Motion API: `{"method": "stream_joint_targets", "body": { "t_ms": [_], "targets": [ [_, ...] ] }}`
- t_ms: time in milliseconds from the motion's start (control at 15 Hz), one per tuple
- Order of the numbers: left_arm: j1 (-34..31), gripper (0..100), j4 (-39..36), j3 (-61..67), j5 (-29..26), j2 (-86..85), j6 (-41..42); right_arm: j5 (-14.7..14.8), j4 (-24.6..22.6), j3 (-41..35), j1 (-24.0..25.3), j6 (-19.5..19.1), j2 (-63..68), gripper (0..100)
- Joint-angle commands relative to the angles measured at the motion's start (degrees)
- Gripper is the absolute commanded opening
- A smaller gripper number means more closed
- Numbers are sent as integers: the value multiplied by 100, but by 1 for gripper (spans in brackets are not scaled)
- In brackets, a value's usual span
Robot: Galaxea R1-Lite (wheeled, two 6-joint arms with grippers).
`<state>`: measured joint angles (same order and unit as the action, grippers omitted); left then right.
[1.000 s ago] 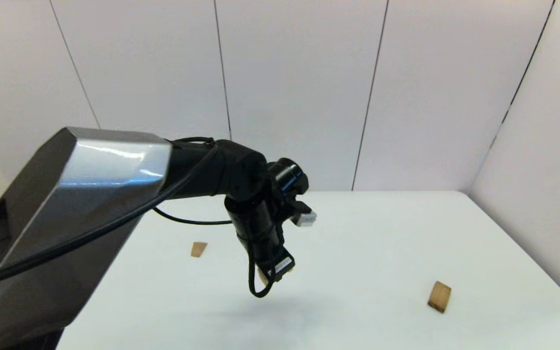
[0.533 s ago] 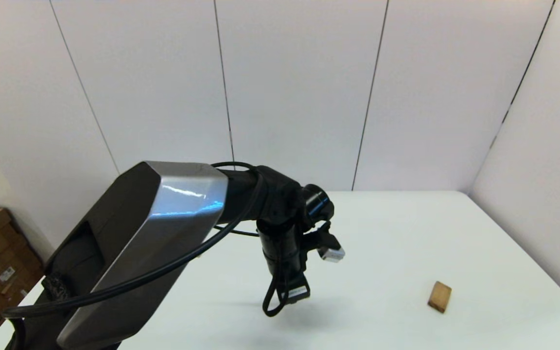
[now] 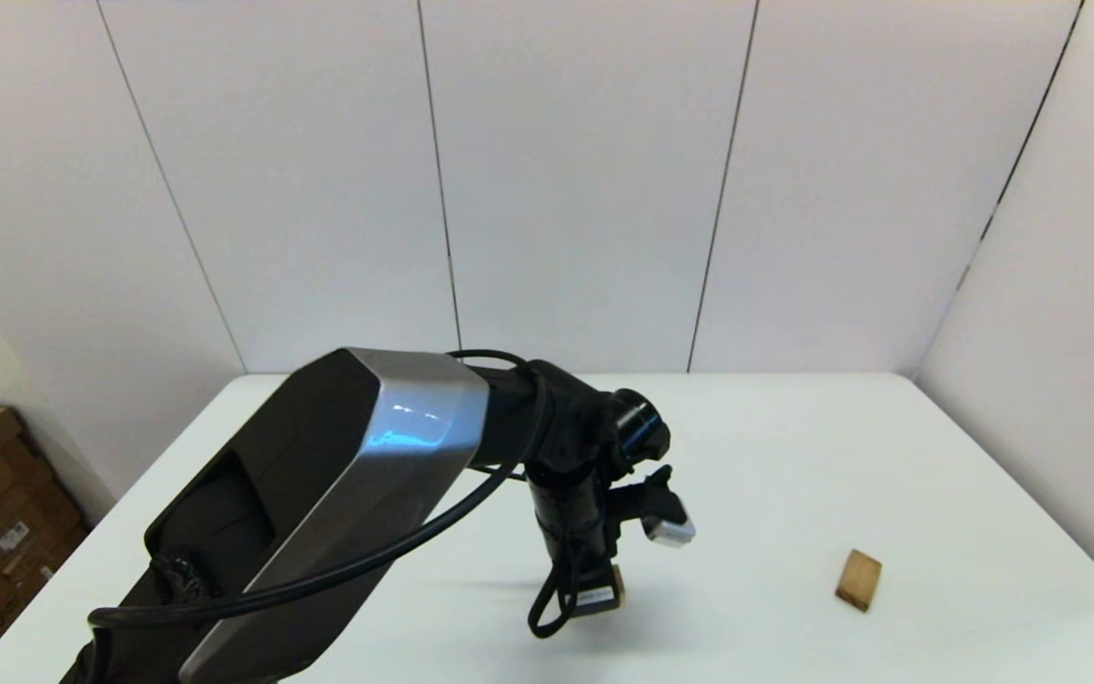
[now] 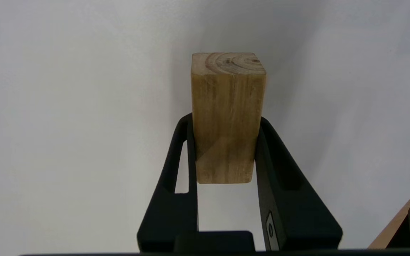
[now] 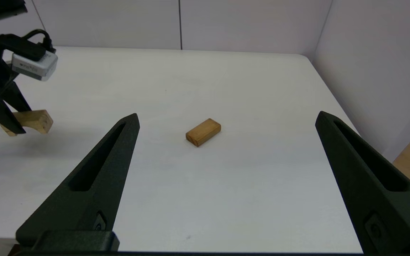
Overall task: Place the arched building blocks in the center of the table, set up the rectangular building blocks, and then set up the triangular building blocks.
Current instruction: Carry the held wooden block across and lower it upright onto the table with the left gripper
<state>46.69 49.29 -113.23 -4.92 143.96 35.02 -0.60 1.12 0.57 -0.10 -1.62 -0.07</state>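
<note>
left gripper (image 4: 226,142) clamps grainy wooden arched block (image 4: 228,113) | right gripper (image 5: 226,121) wide, empty

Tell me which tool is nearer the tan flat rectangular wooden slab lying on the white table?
Probably right. The right tool hangs open, aimed at the slab; the left tool, gripping the arched block, is across the table.

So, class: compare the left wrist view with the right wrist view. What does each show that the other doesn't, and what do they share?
Only the left wrist view shows the ringed end grain of the light wooden arched block with the left gripper shut on its sides. Only the right wrist view shows the tan flat rectangular wooden slab lying on the table and the right gripper open above it. Both show the held block and the white table.
</note>
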Motion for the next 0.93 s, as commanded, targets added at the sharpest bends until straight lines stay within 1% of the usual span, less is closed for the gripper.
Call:
{"method": "stream_joint_targets", "body": {
  "t_ms": [67,400,533,933],
  "targets": [
    [-11,0,28,2,0,62,215,-2,2,-5,1,-5,-1,100],
    [-11,0,-95,2,0,115,330,-2,2,-5,1,-5,-1,100],
    [-11,0,-95,2,-17,115,497,-2,2,4,1,-5,-1,100],
    [-11,0,-112,2,-132,115,567,-2,2,-5,1,-5,-1,100]
  ]
}}
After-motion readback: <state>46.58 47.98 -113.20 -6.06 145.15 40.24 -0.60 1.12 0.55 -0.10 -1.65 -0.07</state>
